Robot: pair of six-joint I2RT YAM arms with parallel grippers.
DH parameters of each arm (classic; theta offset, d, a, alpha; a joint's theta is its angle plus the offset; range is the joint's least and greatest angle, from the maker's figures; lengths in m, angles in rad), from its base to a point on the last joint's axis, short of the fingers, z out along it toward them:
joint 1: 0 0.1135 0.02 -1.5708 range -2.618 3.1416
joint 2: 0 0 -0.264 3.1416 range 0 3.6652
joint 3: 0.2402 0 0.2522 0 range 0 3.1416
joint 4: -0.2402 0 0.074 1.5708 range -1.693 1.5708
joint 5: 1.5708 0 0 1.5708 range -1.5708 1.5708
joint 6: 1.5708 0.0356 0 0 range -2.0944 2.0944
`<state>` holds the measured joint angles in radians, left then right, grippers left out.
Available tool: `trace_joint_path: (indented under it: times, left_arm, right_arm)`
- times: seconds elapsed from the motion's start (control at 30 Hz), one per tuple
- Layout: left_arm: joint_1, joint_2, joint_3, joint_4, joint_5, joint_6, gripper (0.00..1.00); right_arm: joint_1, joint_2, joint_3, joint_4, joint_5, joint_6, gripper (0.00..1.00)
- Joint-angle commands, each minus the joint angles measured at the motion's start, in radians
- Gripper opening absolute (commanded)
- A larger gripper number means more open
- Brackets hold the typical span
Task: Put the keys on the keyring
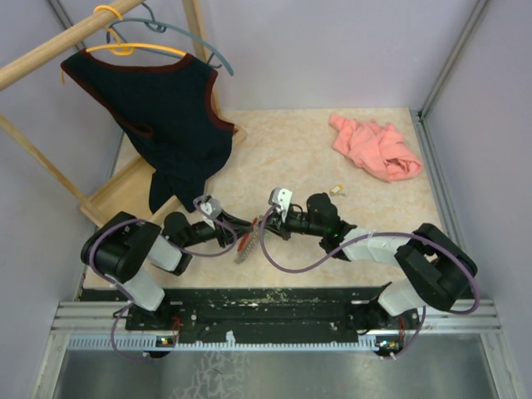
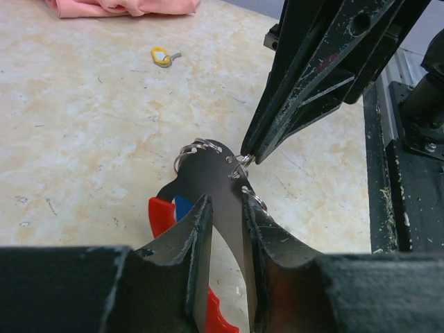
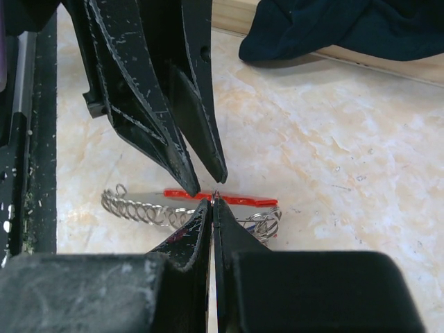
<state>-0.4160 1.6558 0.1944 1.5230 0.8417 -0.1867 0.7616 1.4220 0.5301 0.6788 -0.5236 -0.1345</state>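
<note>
Right wrist, keyring [image 3: 142, 207], silvery coiled wire, thin red strip

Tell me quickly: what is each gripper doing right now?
Left gripper: jaws closed on the silvery strip of the keyring.
Right gripper: jaws closed, pinching a small wire ring on the keyring.

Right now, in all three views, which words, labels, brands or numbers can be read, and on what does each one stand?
None can be read.
The yellow tag is too small to show any print.
The keyring shows only bare metal and red and blue plastic, with no letters.
The dark vest and the pink cloth show no label.
</note>
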Motion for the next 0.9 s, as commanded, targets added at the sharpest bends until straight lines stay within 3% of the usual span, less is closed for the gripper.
trace_joint_path:
  times: [0.0, 0.87]
  left_arm:
    - [0.011, -0.016, -0.02, 0.266, 0.046, 0.071, 0.3]
    - [0.008, 0.083, 0.11, 0.266, 0.227, 0.011, 0.27]
  right_arm:
    - [-0.007, -0.051, 0.014, 0.01, 0.007, -0.049, 0.0]
    - [-0.007, -0.055, 0.037, -0.002, -0.067, -0.066, 0.0]
